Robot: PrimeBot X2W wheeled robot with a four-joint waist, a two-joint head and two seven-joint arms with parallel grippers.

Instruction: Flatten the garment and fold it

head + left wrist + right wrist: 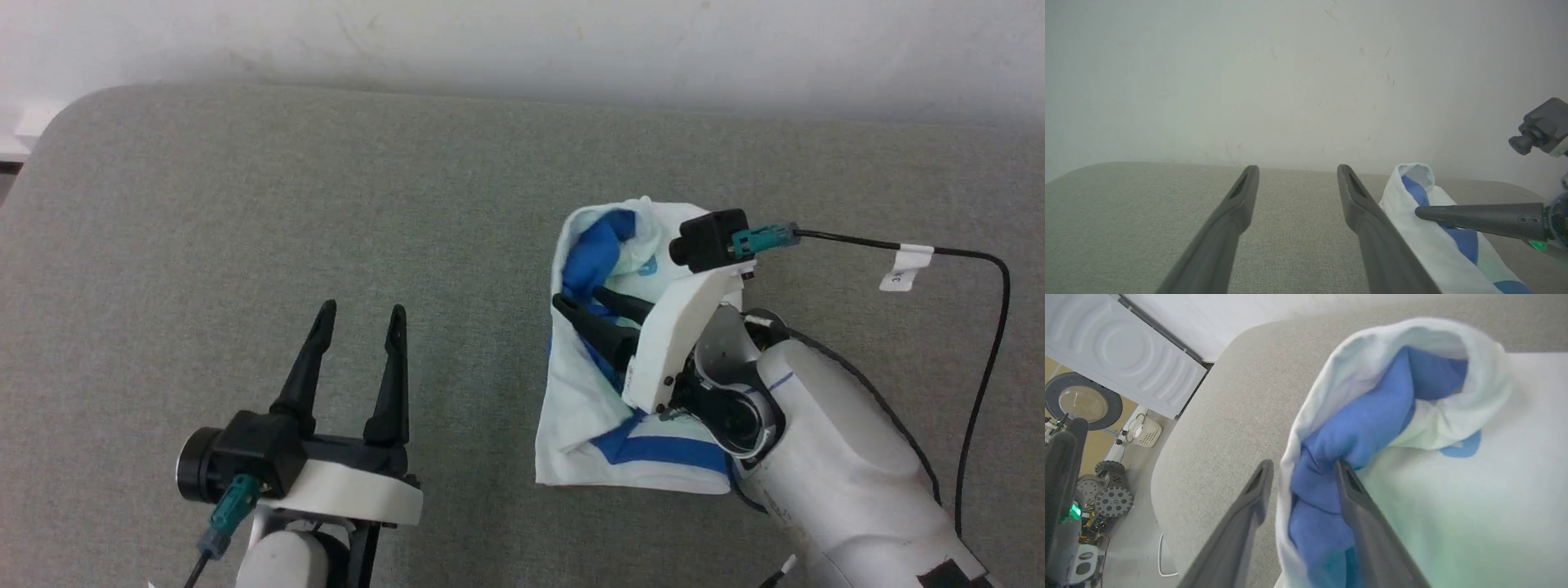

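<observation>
The garment [575, 408] lies bundled on the right half of the grey table [245, 180]. It is a narrow white parcel with blue sleeve cloth at its far end, and its long axis runs near to far. The right pincer [580, 296] lies across its top, pointing far-left. Its fingers are parted around a loose blue fold and, as far as I can judge, grip nothing. The left pincer [362, 309] hangs wide open over bare table, well to the shirt's left. The right arm is the nearer one, and the left would have to travel rightward to reach the bundle.
</observation>
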